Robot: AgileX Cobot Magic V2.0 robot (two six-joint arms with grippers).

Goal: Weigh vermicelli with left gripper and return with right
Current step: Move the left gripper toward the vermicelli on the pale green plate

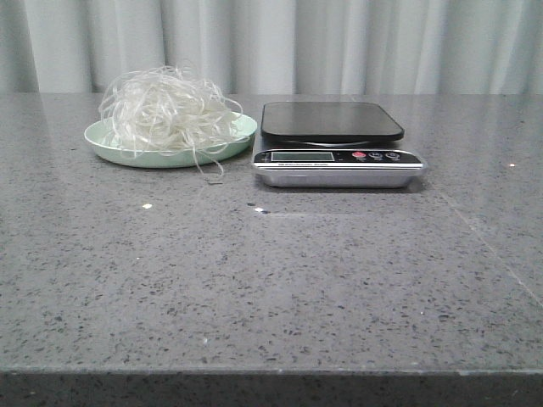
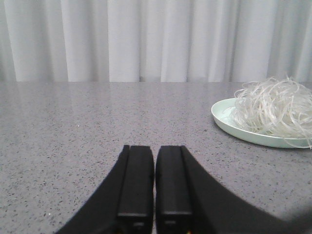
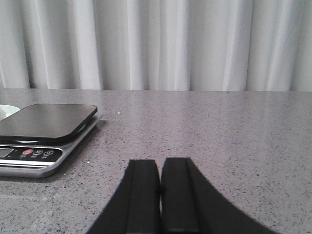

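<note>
The vermicelli [image 1: 165, 110], a loose tangle of thin translucent white strands, lies heaped on a pale green plate [image 1: 106, 146] at the far left of the table. It also shows in the left wrist view [image 2: 275, 107] on the plate [image 2: 224, 117]. A kitchen scale [image 1: 335, 142] with a black platform stands just right of the plate; it also shows in the right wrist view [image 3: 44, 131]. Its platform is bare. My left gripper [image 2: 155, 148] is shut and empty, low over the table, well short of the plate. My right gripper [image 3: 160, 163] is shut and empty, to the right of the scale. Neither gripper shows in the front view.
The grey speckled stone table [image 1: 271, 280] runs to a pale curtain [image 1: 339, 42] at the back. A few strands hang over the plate's front rim [image 1: 212, 170] onto the table.
</note>
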